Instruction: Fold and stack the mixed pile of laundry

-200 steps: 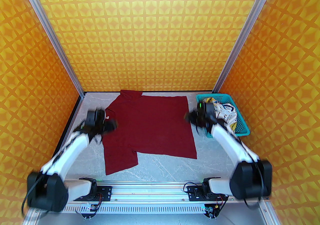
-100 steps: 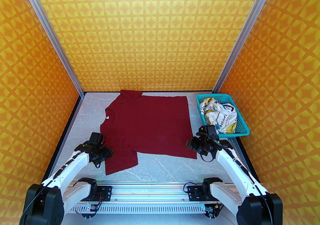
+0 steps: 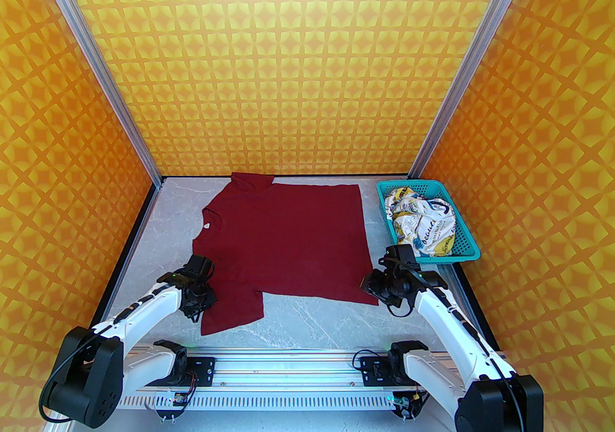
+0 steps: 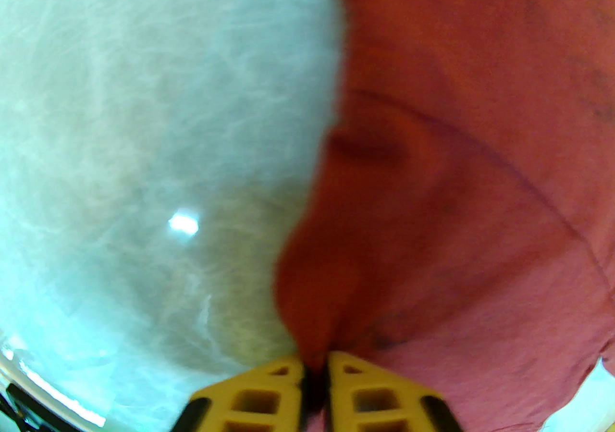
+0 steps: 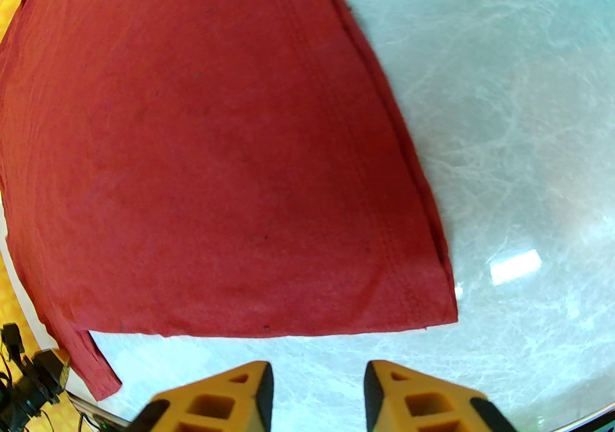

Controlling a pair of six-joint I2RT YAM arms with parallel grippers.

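Left gripper point(image 4: 314, 369): clamping shut on the near sleeve edge of the dark red T-shirt point(image 3: 288, 242), which is lying flat on the tabletop point(image 3: 312, 324). Right gripper point(image 5: 317, 375): hovering with jaws apart, just short of the near hem corner. Risk: lifting before the right side is gripping would drag the shirt askew. Teal basket point(image 3: 473, 254): holding the crumpled white printed garment point(image 3: 425, 223)

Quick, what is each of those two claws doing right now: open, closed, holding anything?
Left gripper: closed, pinching the dark red T-shirt at its edge.
Right gripper: open, empty, just short of the shirt's hem.
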